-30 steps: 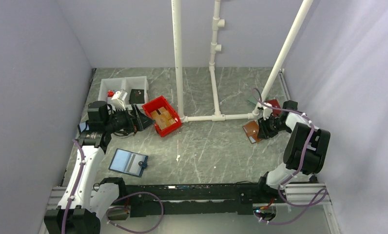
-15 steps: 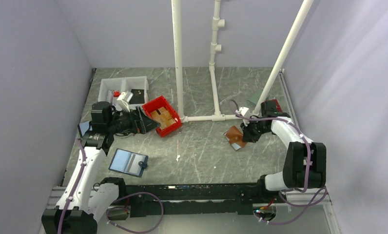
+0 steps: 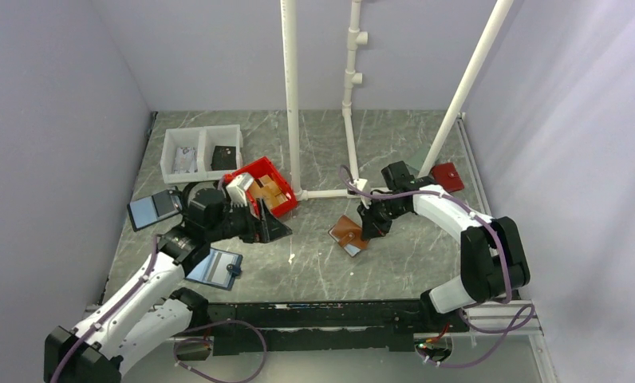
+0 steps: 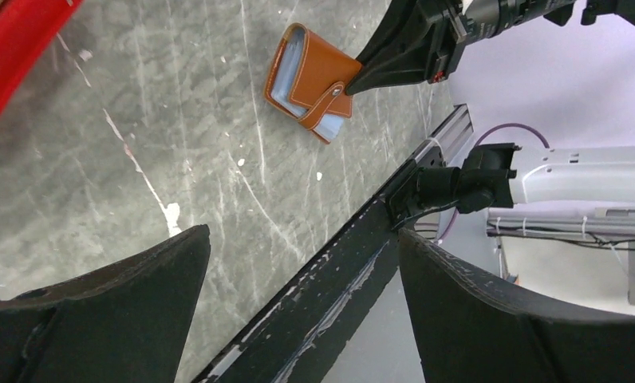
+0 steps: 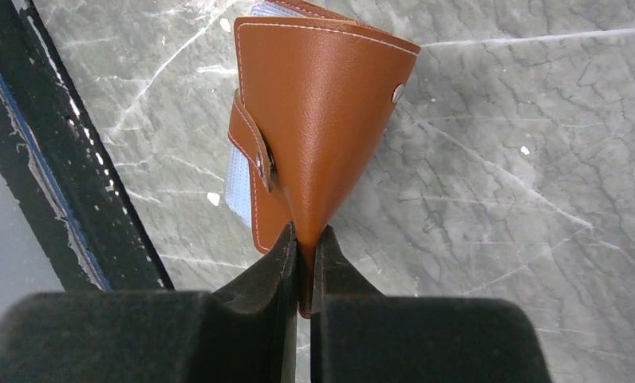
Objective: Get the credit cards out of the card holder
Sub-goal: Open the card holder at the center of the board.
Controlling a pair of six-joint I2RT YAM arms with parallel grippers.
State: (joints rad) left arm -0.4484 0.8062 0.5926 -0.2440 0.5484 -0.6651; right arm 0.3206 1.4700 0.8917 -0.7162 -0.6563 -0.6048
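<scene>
R gripper clenched on one leather flap of the card holder; holder now at centre of top view, just below the white pipe frame. 1 s ago it was far right by the slanted post; R arm has brought it leftward; contact w/ table cannot be told. L gripper released, empty, jaws wide; it has swung from beside the red bin toward centre, facing the holder. Judgement: two-arm setup for extraction; pale blue sleeves show; cards not yet out.
</scene>
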